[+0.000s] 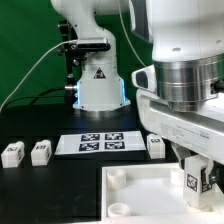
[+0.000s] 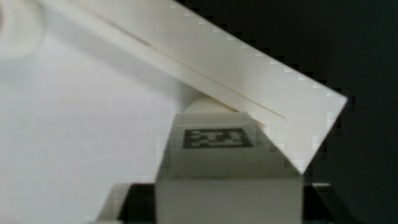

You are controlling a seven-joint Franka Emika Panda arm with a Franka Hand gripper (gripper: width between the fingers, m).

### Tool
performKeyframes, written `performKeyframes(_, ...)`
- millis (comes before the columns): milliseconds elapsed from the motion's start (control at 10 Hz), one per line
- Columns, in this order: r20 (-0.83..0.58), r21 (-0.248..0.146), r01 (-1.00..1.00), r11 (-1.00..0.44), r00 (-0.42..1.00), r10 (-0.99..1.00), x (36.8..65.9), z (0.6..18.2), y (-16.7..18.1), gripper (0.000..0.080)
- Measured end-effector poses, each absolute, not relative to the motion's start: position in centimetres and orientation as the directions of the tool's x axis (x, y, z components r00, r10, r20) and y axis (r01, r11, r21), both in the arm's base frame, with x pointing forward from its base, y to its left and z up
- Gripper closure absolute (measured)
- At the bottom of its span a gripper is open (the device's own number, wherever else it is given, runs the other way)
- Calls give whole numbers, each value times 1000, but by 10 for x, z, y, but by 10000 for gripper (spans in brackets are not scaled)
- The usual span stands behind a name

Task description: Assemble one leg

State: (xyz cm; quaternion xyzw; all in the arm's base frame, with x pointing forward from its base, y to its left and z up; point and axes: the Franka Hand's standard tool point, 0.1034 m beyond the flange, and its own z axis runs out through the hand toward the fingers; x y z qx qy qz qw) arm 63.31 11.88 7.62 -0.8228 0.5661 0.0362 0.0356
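Note:
My gripper (image 1: 193, 172) is shut on a leg (image 1: 190, 182), a small white block with a black-and-white tag. It holds the leg upright over the right part of the large white square top (image 1: 145, 195). In the wrist view the leg (image 2: 219, 150) stands between the dark fingers (image 2: 143, 203) of my gripper (image 2: 222, 208), tag facing the camera, above the top (image 2: 89, 120) close to its corner. Whether the leg touches the top is hidden. Three more legs lie on the black table: two (image 1: 12, 153) (image 1: 41, 152) at the exterior view's left and one (image 1: 156, 146) beside the marker board.
The marker board (image 1: 97, 142) lies flat in front of the robot base (image 1: 98, 85). Round sockets (image 1: 118, 177) show at the top's left corners. Cables hang in front of the green backdrop at the exterior view's left.

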Motion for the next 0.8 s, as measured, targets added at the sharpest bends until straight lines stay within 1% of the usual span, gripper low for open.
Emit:
performKeyframes(100, -90, -9, -977, -215, 215, -972, 633, 76, 122, 505)
performKeyframes(200, -85, -2, -993, -117, 117, -990, 633, 77, 124, 505)
performKeyframes(300, -88, 2, -998, -60, 59, -994, 633, 77, 123, 505)
performKeyframes(400, -88, -1, -995, -96, 96, -991, 633, 77, 123, 505)
performKeyframes(500, -88, -3, -993, -120, 119, -989, 633, 76, 123, 431)
performKeyframes(600, -88, -7, -984, -181, 181, -980, 633, 76, 123, 246)
performKeyframes(700, -83, -22, -959, -282, 283, -955, 633, 75, 121, 177)
performKeyframes(800, -77, -30, -920, -390, 391, -917, 633, 75, 119, 177)
